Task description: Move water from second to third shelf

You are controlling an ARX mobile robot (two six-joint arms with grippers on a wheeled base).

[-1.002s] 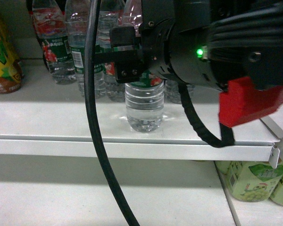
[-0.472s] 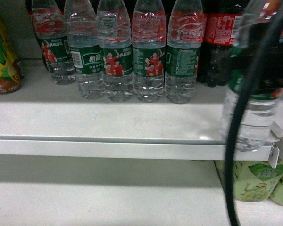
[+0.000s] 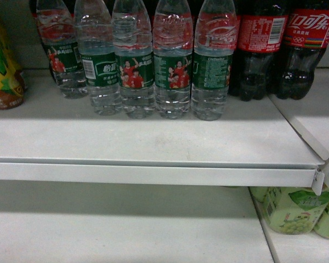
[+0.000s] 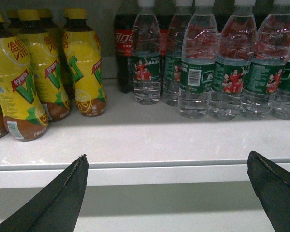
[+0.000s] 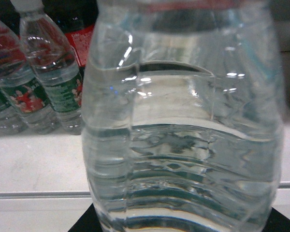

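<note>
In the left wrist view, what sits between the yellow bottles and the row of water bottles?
One cola bottle, dark with a red label, stands at the back between the yellow bottles and the water bottles; the shelf in front is bare.

Five water bottles [image 3: 172, 66] stand in a row toward the shelf's [image 3: 153, 142] back edge, cola bottles [image 3: 279, 49] just beside them at right.

The left tool [image 4: 169, 193] shows two dark, flat fingers [image 4: 58, 203] shaped like pointed wedges, one at each bottom corner of the left wrist view. Their edges look a bit rough and pale. Of the right tool, only two small black pieces show at the bottom, one on each side of the bottle.
</note>
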